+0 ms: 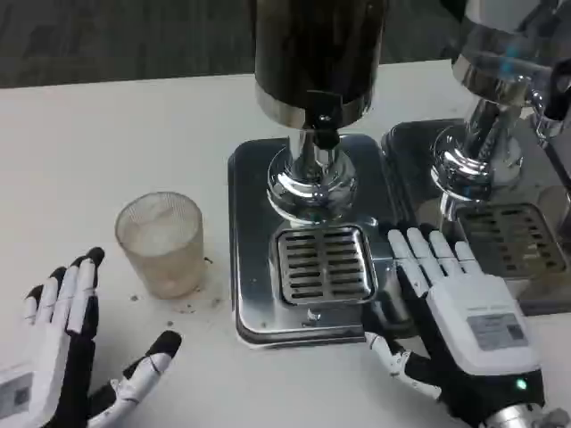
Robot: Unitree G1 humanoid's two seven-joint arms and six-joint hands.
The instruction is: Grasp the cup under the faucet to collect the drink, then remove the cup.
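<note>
Left hand [67, 343] is held open above the white table [116, 134], fingers spread, holding nothing, just short of the cup [162, 242]. Cup stands upright on the table left of the drip tray [323, 263], not under the faucet [323, 120]. Right hand [451, 316] open, fingers extended, resting at the tray's right edge (label on its back unreadable).

My view is evenly bright and a little soft. Glare streaks the chrome dispenser base [312, 192] and tray [254, 294]; shadows on the white surface [107, 134] are faint.
</note>
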